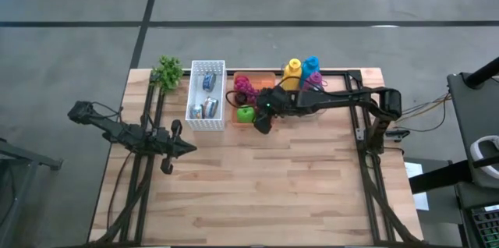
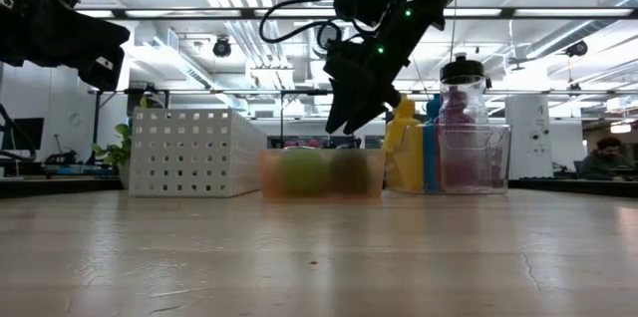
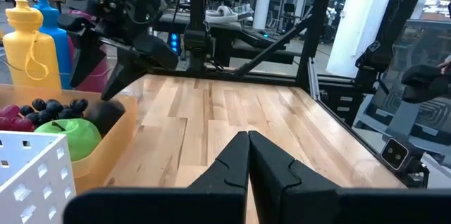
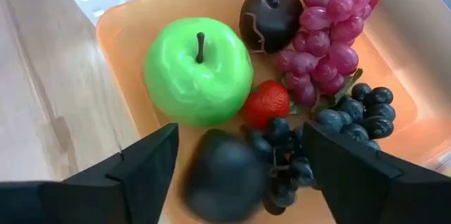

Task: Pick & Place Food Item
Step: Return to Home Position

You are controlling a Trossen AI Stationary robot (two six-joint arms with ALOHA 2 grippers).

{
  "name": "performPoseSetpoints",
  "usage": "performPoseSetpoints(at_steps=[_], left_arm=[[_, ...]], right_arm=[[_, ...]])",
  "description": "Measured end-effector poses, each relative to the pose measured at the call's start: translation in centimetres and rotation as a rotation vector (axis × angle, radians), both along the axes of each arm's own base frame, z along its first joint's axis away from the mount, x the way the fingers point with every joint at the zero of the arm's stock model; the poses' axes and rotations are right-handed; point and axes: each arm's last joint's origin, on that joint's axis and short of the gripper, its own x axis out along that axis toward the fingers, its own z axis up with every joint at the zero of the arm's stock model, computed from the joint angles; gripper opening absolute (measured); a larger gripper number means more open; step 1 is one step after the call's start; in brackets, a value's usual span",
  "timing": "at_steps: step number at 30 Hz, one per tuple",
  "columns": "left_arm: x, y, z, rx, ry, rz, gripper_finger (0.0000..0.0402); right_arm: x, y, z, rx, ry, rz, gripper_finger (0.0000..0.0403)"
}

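2 arms in frame; only the right one is over the fruit.

Right gripper (image 4: 239, 139) hangs above the front edge of the orange bin (image 4: 116, 37), with its fingers spread wide and gripping nothing. Its wrist view looks straight down into the bin:
- green apple (image 4: 199, 69), stem up
- strawberry (image 4: 268, 104) just beside the apple
- red grapes (image 4: 331, 34) and dark grapes (image 4: 352, 111) along one side
- 1 dark fruit with split skin (image 4: 271, 16) beyond the apple
- plum (image 4: 222, 175), out of focus, lying below the gap between the 2 fingers and apart from both

High view gives the layout that the wrist view lacks. The bin sits at the back of the table (image 1: 296, 186), between a white basket (image 1: 207, 96) on one side and a yellow bottle (image 1: 292, 72) and a blue bottle (image 1: 310, 69) on the other. A plant (image 1: 167, 71) stands at the back left corner. From above the arm covers much of the bin; only the apple and the red grapes read clearly.

Low view gives height. The right gripper is clear above the bin rim, tips pointing down. A purple bottle (image 2: 461, 148) stands inside a clear tub beside the other 2 bottles.

Left gripper (image 3: 248, 160) has its fingers pressed together and is empty. It is held above the table's left part, well apart from the bin. Its wrist view sees the bin side-on, with the apple and dark grapes showing above the rim.
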Motion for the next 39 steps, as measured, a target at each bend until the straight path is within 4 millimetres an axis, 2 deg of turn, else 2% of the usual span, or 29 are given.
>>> performPoseSetpoints(at_steps=[7, 10, 13, 17, 21, 28, 35, 39], left_arm=[[0.0, 0.0, 0.0, 0.0, 0.0, 0.0, 0.001], [0.0, 0.0, 0.0, 0.0, 0.0, 0.0, 0.001], [0.0, 0.0, 0.0, 0.0, 0.0, 0.0, 0.001], [0.0, 0.0, 0.0, 0.0, 0.0, 0.0, 0.001], [0.0, 0.0, 0.0, 0.0, 0.0, 0.0, 0.001], [0.0, 0.0, 0.0, 0.0, 0.0, 0.001, 0.001], [0.0, 0.0, 0.0, -0.001, 0.0, 0.001, 0.001], [0.0, 0.0, 0.0, -0.001, 0.0, 0.001, 0.001]], right_arm=[[-0.1, 0.1, 0.3, 0.006, -0.003, 0.012, 0.0347], [-0.5, 0.4, 1.7, 0.032, -0.053, 0.034, 0.035], [-0.9, 1.6, 3.3, 0.062, -0.105, 0.058, 0.0335], [-1.6, 4.5, 5.5, -0.007, -0.143, 0.126, 0.0294], [-2.9, 7.5, 7.8, -0.115, -0.173, 0.137, 0.0234], [-6.7, 12.8, 11.5, -0.241, -0.25, 0.147, 0.0121], [-10.9, 16.1, 14.3, -0.322, -0.327, 0.171, 0.0027], [-13.1, 16.8, 15.3, -0.333, -0.347, 0.2, 0.001]])
